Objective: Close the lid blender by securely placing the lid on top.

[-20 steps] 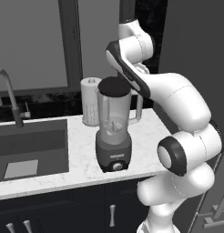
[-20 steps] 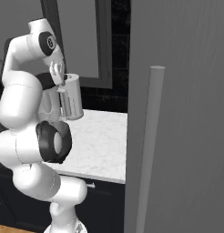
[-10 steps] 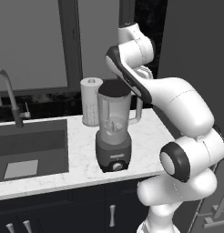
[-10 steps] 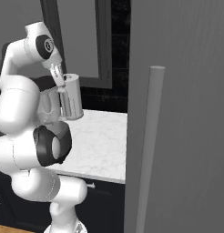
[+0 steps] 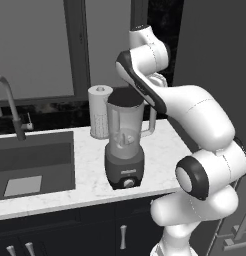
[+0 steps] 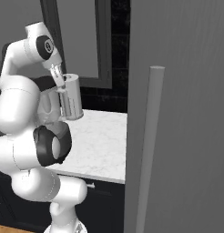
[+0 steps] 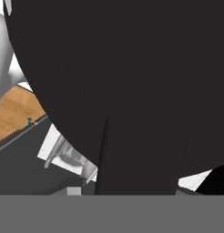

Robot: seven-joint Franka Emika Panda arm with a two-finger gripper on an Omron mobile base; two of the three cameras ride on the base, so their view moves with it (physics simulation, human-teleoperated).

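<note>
Arm (image 5: 195, 107): one, white, bent over the counter from the lower right of the left base view. Against a second earlier its big dark lower joint was seen lower in the frame. The hand end was hardly shifted over the jar mouth.

Counter (image 5: 85, 175): one, pale marble, across the middle of the left base view. Everything on it was found where it had been, so the base was judged not to have driven.

Tall grey panel (image 6: 186, 113): one, at the right of the right base view, with one upright bar handle.

Sink (image 5: 30, 160): one, at left centre. One curved faucet (image 5: 4, 100) was noted at its upper left.

Blender (image 5: 125, 150): one, at frame centre, upright on its dark base, knob to the front. It was unmoved.

Paper towel roll (image 5: 99, 112): one, just behind and left of the jar.

Lid (image 7: 132, 68): one, black, spread across most of the hand view. In the left base view it was seen as a dark cap on the jar mouth. It was judged to be set down there, with the seating left to confirm before the hand is drawn off.

Gripper (image 6: 63, 86): one, at upper left of the right base view, pointed down at the jar top. Its jaws could not be made out, so it could not be told whether they were clamped or parted.
</note>
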